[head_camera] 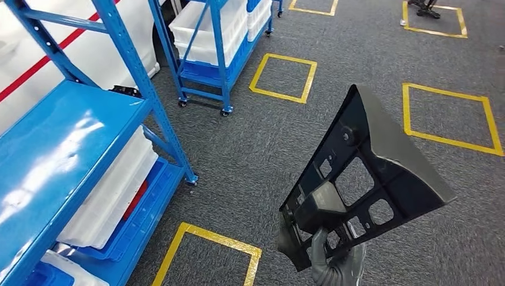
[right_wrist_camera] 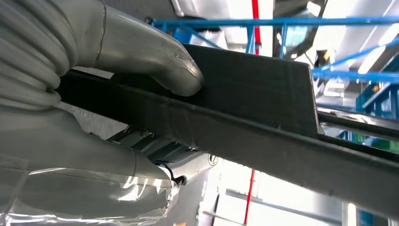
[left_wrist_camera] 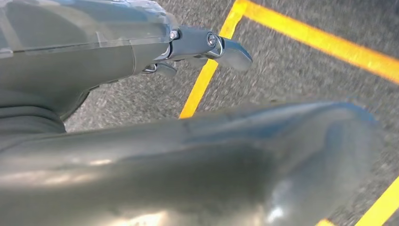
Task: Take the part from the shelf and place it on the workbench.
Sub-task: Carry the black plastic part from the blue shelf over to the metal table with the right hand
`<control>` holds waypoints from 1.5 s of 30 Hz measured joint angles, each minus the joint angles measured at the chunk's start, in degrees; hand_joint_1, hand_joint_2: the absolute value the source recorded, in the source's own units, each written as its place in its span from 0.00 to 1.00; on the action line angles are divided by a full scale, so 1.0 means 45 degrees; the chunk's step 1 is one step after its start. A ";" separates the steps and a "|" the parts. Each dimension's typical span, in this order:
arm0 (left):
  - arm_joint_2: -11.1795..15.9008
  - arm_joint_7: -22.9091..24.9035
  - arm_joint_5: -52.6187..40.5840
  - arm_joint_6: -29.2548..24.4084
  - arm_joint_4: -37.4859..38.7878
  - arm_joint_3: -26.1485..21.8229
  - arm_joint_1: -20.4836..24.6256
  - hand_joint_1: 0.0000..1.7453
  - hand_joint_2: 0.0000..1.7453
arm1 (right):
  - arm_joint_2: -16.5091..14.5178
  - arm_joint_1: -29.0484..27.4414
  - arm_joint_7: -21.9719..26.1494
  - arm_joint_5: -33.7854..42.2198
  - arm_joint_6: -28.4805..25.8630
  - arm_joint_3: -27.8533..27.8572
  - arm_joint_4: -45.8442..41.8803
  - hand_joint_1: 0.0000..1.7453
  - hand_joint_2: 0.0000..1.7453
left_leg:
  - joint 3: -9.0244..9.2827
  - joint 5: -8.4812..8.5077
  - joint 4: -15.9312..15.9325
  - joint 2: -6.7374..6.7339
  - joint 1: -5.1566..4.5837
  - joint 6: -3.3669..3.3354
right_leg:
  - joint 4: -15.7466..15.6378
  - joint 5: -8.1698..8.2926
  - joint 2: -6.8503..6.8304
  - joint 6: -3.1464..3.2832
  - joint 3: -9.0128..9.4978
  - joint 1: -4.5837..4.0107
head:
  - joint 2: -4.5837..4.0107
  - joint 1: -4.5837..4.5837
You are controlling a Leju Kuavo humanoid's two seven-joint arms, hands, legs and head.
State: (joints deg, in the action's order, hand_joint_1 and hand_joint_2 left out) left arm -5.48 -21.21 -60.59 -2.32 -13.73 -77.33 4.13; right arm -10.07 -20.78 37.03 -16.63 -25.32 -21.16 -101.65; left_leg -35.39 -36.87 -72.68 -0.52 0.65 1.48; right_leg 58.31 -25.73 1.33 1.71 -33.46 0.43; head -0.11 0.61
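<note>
Nearby, blue shelf flanks right hand gripping part.

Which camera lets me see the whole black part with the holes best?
The head view: the black part shows whole, with all its cut-outs, held up by the right hand. The right wrist view shows just its edge. In the left wrist view I can't make it out.

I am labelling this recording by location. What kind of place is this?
Probably a factory or warehouse floor: blue steel shelves holding white bins, yellow taped squares on grey carpet, and a black part held in the right hand.
</note>
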 joint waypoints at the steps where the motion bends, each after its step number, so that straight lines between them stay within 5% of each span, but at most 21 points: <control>1: -0.0004 0.0013 -0.0002 0.0001 0.0002 -0.0018 -0.0022 0.00 0.00 | 0.0024 0.0023 -0.0022 0.0016 -0.0051 -0.0037 0.0059 1.00 1.00 | -0.0195 0.0064 -0.0296 0.0023 0.0000 -0.0009 | 0.0024 -0.0004 0.0204 0.0006 -0.0004 -0.0016 | 0.0001 0.0000; 3: -0.0010 -0.0005 -0.0021 0.0005 0.0006 -0.0034 -0.0034 0.00 0.00 | 0.0069 0.0056 -0.0067 0.0045 -0.0153 -0.0099 0.0162 1.00 1.00 | 0.0079 0.0905 0.0585 0.0134 0.0008 -0.0053 | 0.0093 -0.0023 0.0604 -0.0008 0.0008 -0.0023 | 0.0000 0.0000; 5: -0.0011 -0.0073 -0.0034 0.0011 0.0006 -0.0058 -0.0037 0.00 0.00 | 0.0105 0.0099 -0.0097 0.0056 -0.0250 -0.0166 0.0240 1.00 1.00 | 0.0711 0.1744 0.2266 0.0736 0.0046 -0.0125 | 0.0187 -0.0060 0.0975 -0.0076 -0.0018 -0.0022 | 0.0000 -0.0008; 7: -0.0013 -0.0149 0.0003 0.0025 0.0006 -0.0103 -0.0037 0.00 0.00 | 0.0133 0.0122 -0.0113 0.0066 -0.0328 -0.0225 0.0291 1.00 1.00 | 0.0996 0.1954 0.3086 0.1172 0.0038 -0.0183 | 0.0249 -0.0048 0.1301 -0.0227 -0.0118 0.0010 | 0.0001 -0.0012; 9: -0.0024 -0.0228 0.0109 0.0047 0.0006 -0.0136 0.0002 0.00 0.00 | 0.0163 0.0100 -0.0121 0.0081 -0.0374 -0.0251 0.0312 1.00 1.00 | 0.1030 0.1975 0.3170 0.0953 0.0016 -0.0280 | 0.0232 0.0017 0.1571 -0.0412 -0.0212 0.0049 | 0.0001 -0.0011; 11: -0.0044 -0.0317 0.0186 0.0066 0.0006 -0.0148 0.0046 0.00 0.00 | 0.0214 0.0049 -0.0126 0.0115 -0.0438 -0.0260 0.0313 1.00 1.00 | 0.1092 0.2079 0.3303 0.0613 0.0046 -0.0462 | 0.0510 -0.0178 0.1134 -0.0534 -0.0379 0.0024 | 0.0001 -0.0032; 14: -0.0064 -0.0454 0.0174 0.0068 0.0006 -0.0154 0.0008 0.00 0.00 | 0.0316 -0.0034 -0.0126 0.0194 -0.0545 -0.0269 0.0301 1.00 1.00 | 0.1099 0.2127 0.3393 0.0035 0.0005 -0.0632 | 0.2635 -0.1355 -0.0039 -0.0681 -0.1411 0.0015 | 0.0000 -0.0081; 16: -0.0092 -0.0520 0.0182 0.0055 0.0006 -0.0161 -0.0021 0.00 0.00 | 0.0387 -0.0177 -0.0126 0.0253 -0.0573 -0.0267 0.0283 1.00 1.00 | 0.1096 0.2095 0.3388 -0.0363 -0.0020 -0.0627 | 0.3743 -0.1686 -0.0198 -0.0763 -0.1944 0.0075 | 0.0000 -0.0084; 17: -0.0116 -0.0550 0.0197 0.0045 0.0006 -0.0165 -0.0018 0.00 0.00 | 0.0426 -0.0262 -0.0126 0.0282 -0.0578 -0.0263 0.0260 1.00 1.00 | 0.1110 0.2070 0.3386 -0.0551 -0.0021 -0.0609 | 0.3616 -0.1496 -0.0255 -0.0788 -0.1860 0.0097 | 0.0000 -0.0084; 19: -0.0176 -0.0597 0.0222 0.0023 0.0006 -0.0169 -0.0001 0.00 0.00 | 0.0488 -0.0392 -0.0126 0.0328 -0.0577 -0.0258 0.0173 1.00 1.00 | 0.1189 0.1998 0.3381 -0.0888 -0.0030 -0.0533 | 0.2057 -0.0709 -0.0655 -0.0778 -0.0982 0.0100 | 0.0001 -0.0085; 22: -0.0243 -0.0645 0.0208 -0.0034 0.0006 -0.0176 0.0005 0.00 0.00 | 0.0537 -0.0498 -0.0103 0.0395 -0.0577 -0.0255 -0.0026 1.00 1.00 | 0.1348 0.1846 0.3355 -0.1296 -0.0132 -0.0324 | 0.0275 -0.0225 -0.1406 -0.0511 -0.0011 -0.0045 | 0.0000 -0.0062; 25: -0.0319 -0.0696 0.0161 -0.0102 0.0006 -0.0181 0.0054 0.00 0.00 | 0.0574 -0.0743 -0.0064 0.0480 -0.0562 -0.0223 -0.0303 1.00 1.00 | 0.1495 0.1711 0.3334 -0.1528 -0.0118 -0.0118 | 0.0163 -0.0218 -0.0991 -0.0244 -0.0022 -0.0072 | 0.0001 -0.0047; 27: -0.0358 -0.0709 0.0191 -0.0182 0.0006 -0.0196 0.0049 0.00 0.00 | 0.0592 -0.0882 -0.0044 0.0544 -0.0471 -0.0192 -0.0501 1.00 1.00 | 0.1279 0.1249 0.2722 -0.0959 -0.0051 -0.0004 | 0.0082 -0.0158 -0.0672 -0.0079 0.0012 -0.0013 | 0.0000 -0.0030; 29: -0.0376 -0.0675 0.0253 -0.0279 0.0006 -0.0234 -0.0006 0.00 0.00 | 0.0612 -0.0947 -0.0016 0.0620 -0.0316 -0.0155 -0.0639 1.00 1.00 | 0.0521 0.0401 0.1091 -0.0245 -0.0016 0.0024 | 0.0070 -0.0130 -0.0326 0.0039 0.0010 -0.0024 | -0.0001 -0.0012; 31: -0.0399 -0.0645 0.0284 -0.0347 0.0006 -0.0265 -0.0060 0.00 0.00 | 0.0629 -0.1021 0.0010 0.0693 -0.0187 -0.0104 -0.0714 1.00 1.00 | -0.0199 -0.0006 -0.0306 -0.0028 -0.0015 0.0017 | 0.0088 -0.0124 0.0086 0.0085 0.0012 -0.0063 | 0.0000 -0.0011; 33: -0.0420 -0.0641 0.0284 -0.0408 0.0006 -0.0274 -0.0076 0.00 0.00 | 0.0637 -0.1110 0.0039 0.0764 -0.0070 -0.0051 -0.0775 1.00 1.00 | -0.0112 0.0626 0.0139 0.0069 -0.0014 -0.0032 | 0.0121 -0.0129 0.0511 0.0079 0.0047 -0.0079 | 0.0001 -0.0012; 36: -0.0425 -0.0644 0.0283 -0.0483 0.0006 -0.0308 -0.0081 0.00 0.00 | 0.0640 -0.1165 0.0102 0.0882 0.0170 0.0015 -0.0894 1.00 1.00 | 0.0808 0.1855 0.2523 0.0890 0.0003 -0.0169 | 0.0224 -0.0155 0.1065 -0.0015 0.0033 -0.0070 | 0.0001 -0.0017; 38: -0.0426 -0.0642 0.0288 -0.0505 0.0006 -0.0334 -0.0072 0.00 0.00 | 0.0640 -0.1192 0.0143 0.0917 0.0365 0.0054 -0.0957 1.00 1.00 | 0.1009 0.1939 0.3104 0.1217 -0.0024 -0.0233 | 0.0261 -0.0122 0.1378 -0.0179 -0.0072 -0.0021 | 0.0001 -0.0013; 40: -0.0437 -0.0645 0.0289 -0.0515 0.0006 -0.0340 -0.0034 0.00 0.00 | 0.0640 -0.1245 0.0197 0.0920 0.0579 0.0093 -0.1000 1.00 1.00 | 0.1061 0.2016 0.3229 0.0922 -0.0027 -0.0338 | 0.0256 -0.0071 0.1566 -0.0355 -0.0161 0.0031 | 0.0001 -0.0011; 42: -0.0454 -0.0653 0.0279 -0.0518 0.0006 -0.0341 -0.0014 0.00 0.00 | 0.0634 -0.1278 0.0255 0.0903 0.0791 0.0151 -0.1053 1.00 1.00 | 0.1109 0.2138 0.3396 0.0556 0.0011 -0.0506 | 0.0735 -0.0406 0.0995 -0.0459 -0.0424 -0.0016 | 0.0001 -0.0057; 45: -0.0463 -0.0661 0.0240 -0.0512 0.0006 -0.0341 -0.0072 0.00 0.00 | 0.0622 -0.1291 0.0307 0.0884 0.1023 0.0254 -0.1099 1.00 1.00 | 0.1094 0.2171 0.3472 -0.0031 -0.0018 -0.0625 | 0.2905 -0.1543 -0.0051 -0.0570 -0.1478 0.0000 | 0.0001 -0.0110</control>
State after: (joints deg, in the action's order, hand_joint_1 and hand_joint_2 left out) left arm -7.56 -24.18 -59.51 -4.62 -13.70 -78.87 3.81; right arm -7.27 -26.59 38.41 -12.66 -20.71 -20.02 -106.60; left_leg -30.47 -27.10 -57.05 -0.66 0.57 -1.33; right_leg 71.38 -32.67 1.09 -0.85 -40.11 0.43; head -0.11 0.11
